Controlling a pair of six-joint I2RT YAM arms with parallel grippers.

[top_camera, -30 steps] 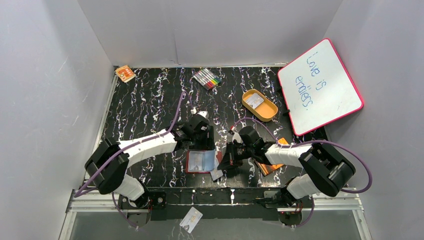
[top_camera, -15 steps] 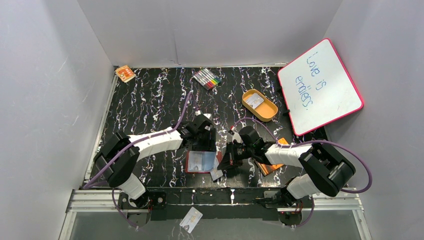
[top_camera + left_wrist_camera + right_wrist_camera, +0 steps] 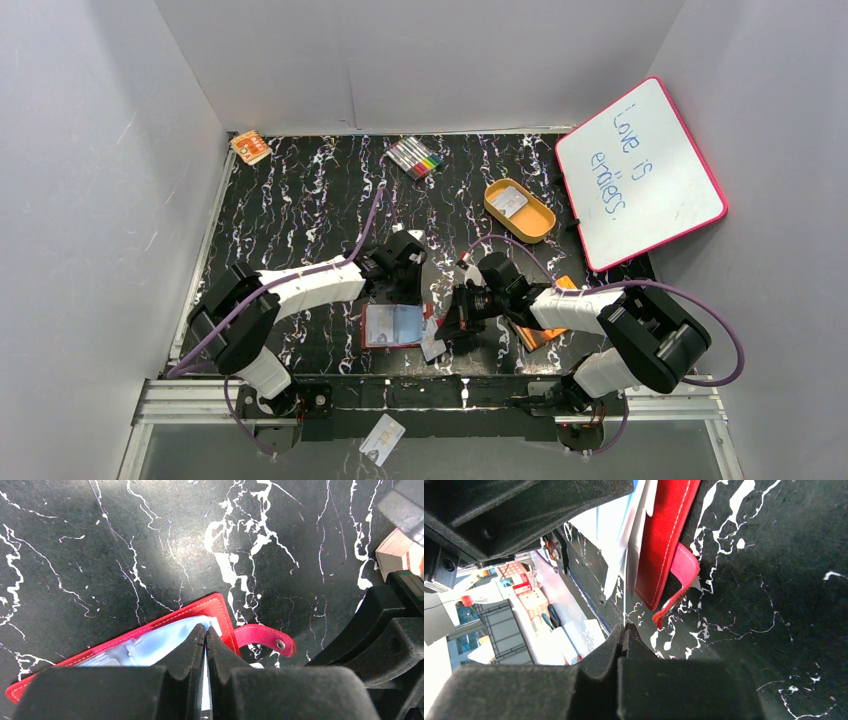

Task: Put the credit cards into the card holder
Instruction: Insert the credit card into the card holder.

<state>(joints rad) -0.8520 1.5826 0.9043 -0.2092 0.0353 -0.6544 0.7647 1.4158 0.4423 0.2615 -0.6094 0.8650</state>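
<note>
Dark-red leather-look folding wallet (image 3: pixel 392 326) lies open, lower centre, on black marbled tabletop (image 3: pixel 300 200); left claw (image 3: pixel 205 629) seems pressed together on its lining. Right claw (image 3: pixel 623 628), pinching a whitish plastic card (image 3: pixel 431 345), should feed it edge-first.

Grey walls (image 3: pixel 400 60); black white-veined marble tabletop (image 3: pixel 300 200); metal rail (image 3: pixel 180 408) near edge.

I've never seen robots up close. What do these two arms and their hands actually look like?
The left arm and right arm both have smooth white links between chunky black joints, with a purple cable looping alongside each. The left hand and right hand are matte black, each with two thick wedge-shaped fingers tapering to narrow tips. Small markings are visible.
</note>
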